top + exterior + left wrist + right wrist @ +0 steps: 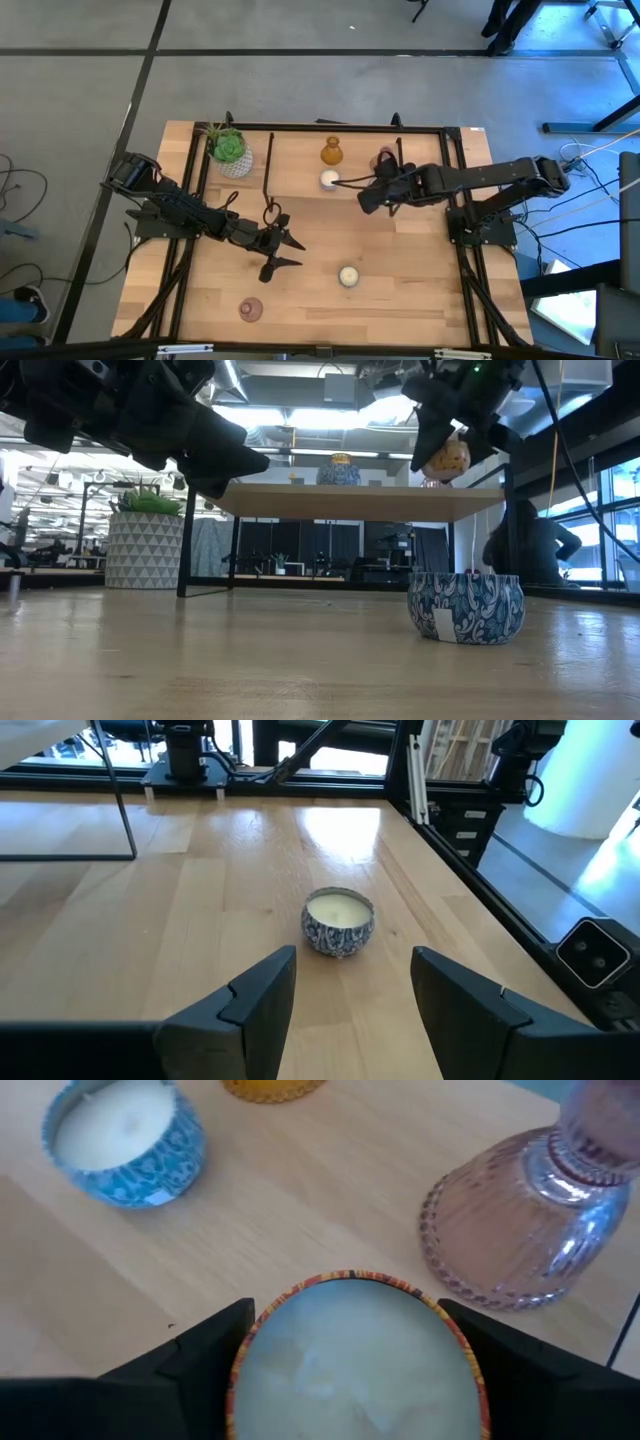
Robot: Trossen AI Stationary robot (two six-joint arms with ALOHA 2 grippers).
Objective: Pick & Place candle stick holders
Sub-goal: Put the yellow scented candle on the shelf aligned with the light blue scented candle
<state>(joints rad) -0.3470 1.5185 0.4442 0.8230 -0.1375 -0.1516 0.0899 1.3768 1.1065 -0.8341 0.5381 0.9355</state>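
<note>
Nearest on the bench (400, 300) sits a pink glass holder (251, 310). Beyond it, a blue-patterned candle tin (348, 276) rests just ahead of the released left end effector (283, 251). Farther back, the right end effector (340, 1365) grips an orange-rimmed candle tin (350, 1360) above the shelf (350, 502), beside another blue tin (122, 1140) and a pink holder (520, 1220).

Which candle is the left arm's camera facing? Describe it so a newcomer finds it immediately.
Start at the wooden table's front half, right of centre. A lone round tin candle sits there. Its blue-and-white floral wall and distance from the rear cluster set it apart.
</note>
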